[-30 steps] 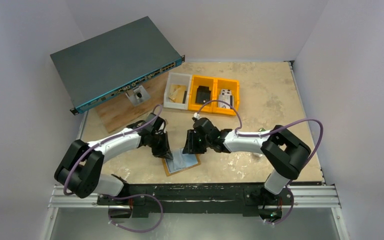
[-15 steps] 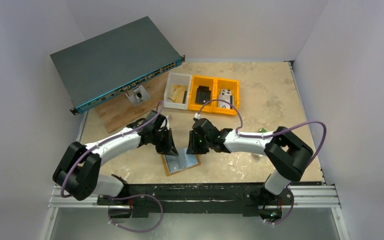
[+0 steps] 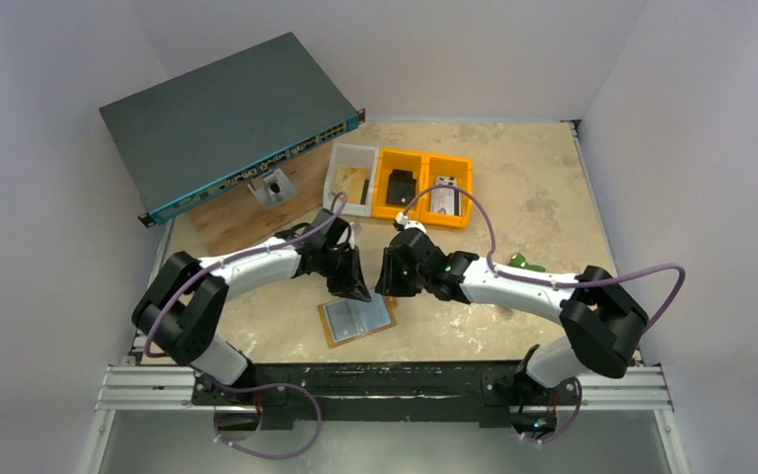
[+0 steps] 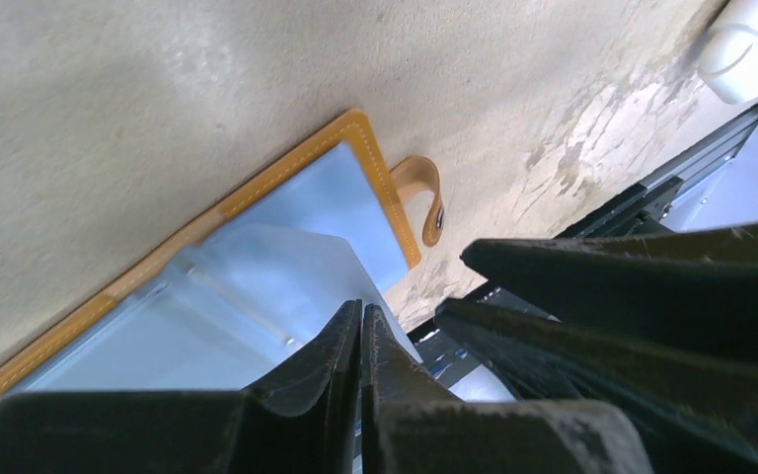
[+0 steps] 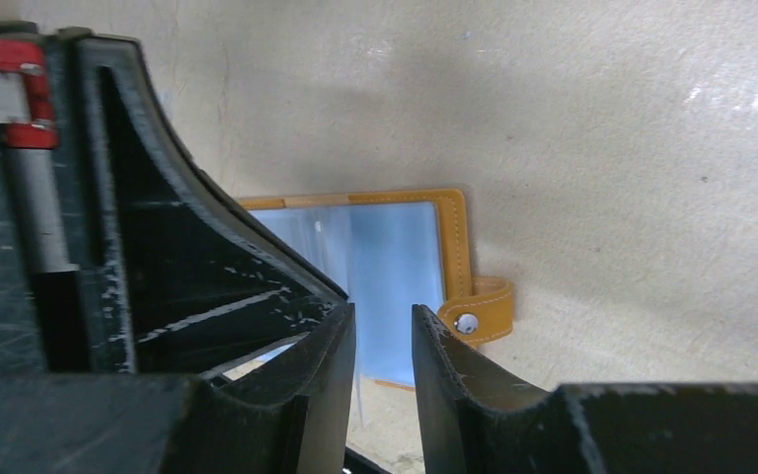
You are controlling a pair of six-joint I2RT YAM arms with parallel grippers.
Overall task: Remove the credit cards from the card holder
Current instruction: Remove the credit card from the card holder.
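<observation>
The card holder lies open on the table between the arms, tan-orange rim up and pale blue-grey inside. Its snap tab sticks out sideways. My left gripper hovers shut just over the holder's far edge; a pale sleeve rises behind its tips, and I cannot tell if it is pinched. My right gripper hangs close beside it, open by a narrow gap with the blue lining, the rim and the table seen through it. The credit cards are hidden.
A dark network switch rests on a wooden board at the back left. A white bin and two orange bins stand behind the grippers. A small green thing lies by the right arm. The metal rail marks the near edge.
Both grippers have drawn toward the holder's far edge, the left one moving right until they almost touch. The raised flap is still up. The right jaws narrowed.
</observation>
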